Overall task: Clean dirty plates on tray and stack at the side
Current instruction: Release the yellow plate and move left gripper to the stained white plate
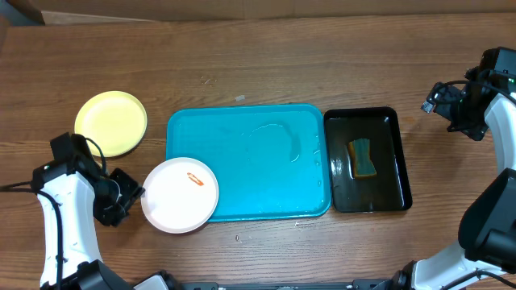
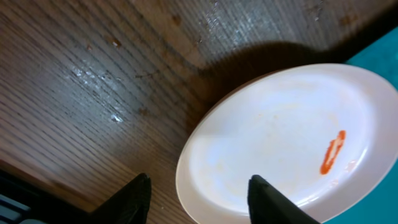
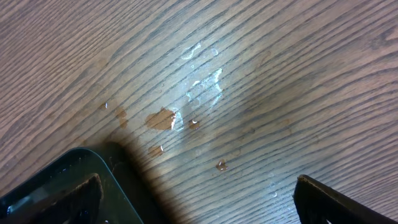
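Observation:
A white plate (image 1: 180,196) with an orange-red smear (image 1: 194,179) lies over the front left corner of the turquoise tray (image 1: 250,157), half on the table. In the left wrist view the same white plate (image 2: 286,137) fills the right side. My left gripper (image 1: 129,195) (image 2: 199,202) is at the plate's left rim with its jaws apart. One finger (image 2: 273,202) is over the plate and the other (image 2: 134,199) over the wood. A pale yellow plate (image 1: 110,122) rests on the table left of the tray. My right gripper (image 1: 442,103) (image 3: 196,205) hangs open and empty at the far right.
A black tray (image 1: 367,193) holding water and a green-yellow sponge (image 1: 362,157) sits just right of the turquoise tray. Its corner (image 3: 81,180) shows in the right wrist view. Water drops and brown spots (image 3: 163,118) mark the wood there.

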